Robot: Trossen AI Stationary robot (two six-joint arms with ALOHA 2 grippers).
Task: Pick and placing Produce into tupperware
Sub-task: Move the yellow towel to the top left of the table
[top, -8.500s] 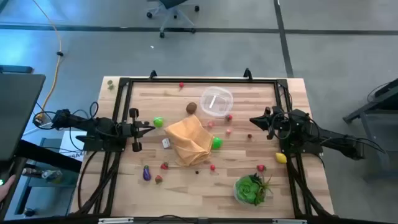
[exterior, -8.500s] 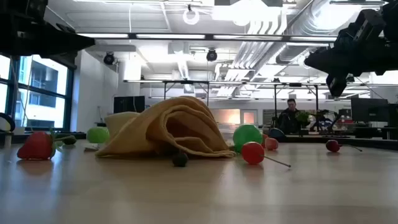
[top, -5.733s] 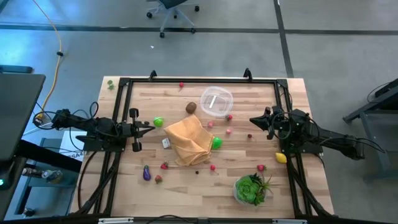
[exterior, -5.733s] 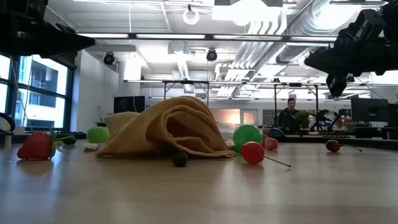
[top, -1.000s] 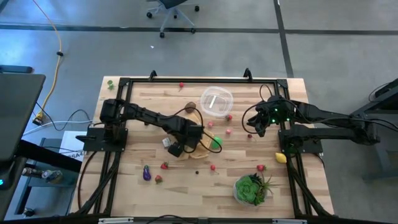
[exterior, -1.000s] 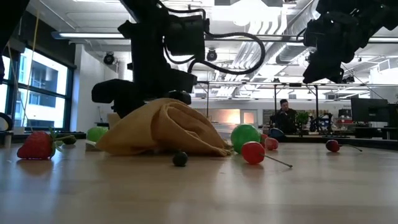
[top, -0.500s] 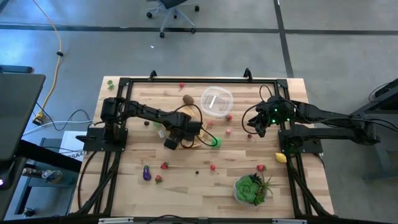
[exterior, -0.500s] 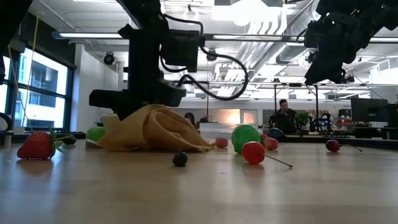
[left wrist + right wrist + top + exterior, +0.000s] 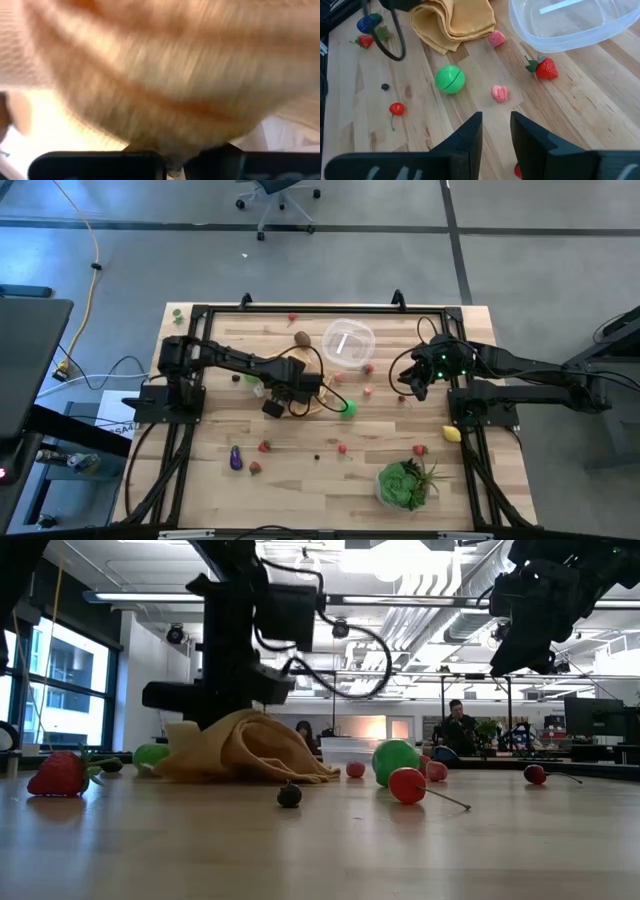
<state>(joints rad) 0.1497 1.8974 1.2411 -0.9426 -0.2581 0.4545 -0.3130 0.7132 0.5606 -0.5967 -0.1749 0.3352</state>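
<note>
Two risks stand out, the larger one being the orange-tan cloth. In the middle of the high view, the left gripper has its fingers pinched shut on a fold of it, and the left wrist view is filled with cloth. Dragging the cloth could likely sweep or roll the loose produce nearby: the green lime at its right edge, the brown kiwi just above it, and the pink piece that touches its edge in the right wrist view. A rolling fruit might end up off the table or out of reach. The cloth could also snag and drop back over the fruit.

The smaller risk lies with the right gripper, which hangs above the table at right of centre with its fingers narrowly parted and nothing between them. Should it descend while the cloth is moved, the arms might crowd each other near the container.

The tupperware sits at upper centre in the high view, well apart from the left gripper. Its clear walls show no fruit inside, only a pale streak that may be a glint or label. A strawberry lies just beside its rim, outside. Other produce, including a purple eggplant at lower left and a yellow lemon at right, lies scattered over the table.
</note>
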